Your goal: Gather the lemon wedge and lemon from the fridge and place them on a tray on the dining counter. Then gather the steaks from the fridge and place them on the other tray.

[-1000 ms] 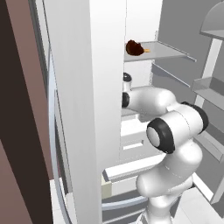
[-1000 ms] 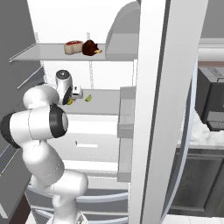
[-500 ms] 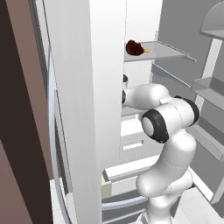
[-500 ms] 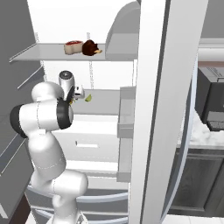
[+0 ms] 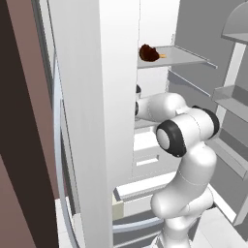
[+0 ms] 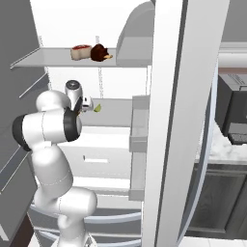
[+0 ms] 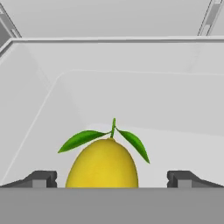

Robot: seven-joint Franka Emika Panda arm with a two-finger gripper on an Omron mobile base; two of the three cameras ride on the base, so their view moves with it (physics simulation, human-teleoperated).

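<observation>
Reaching further into the fridge since earlier, claw (image 7: 111, 179) spread wide, lemon (image 7: 102, 164) between its tips, ungrasped

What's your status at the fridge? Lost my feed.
Tool open, fingers either side of lemon. Lemon on middle shelf, not yet gripped. Steaks on upper shelf. Nothing between tool and lemon.

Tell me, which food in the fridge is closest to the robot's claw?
The yellow lemon with green leaves. It sits on the middle shelf right between the open gripper's fingertips, while the two steaks lie on the shelf above.
</observation>
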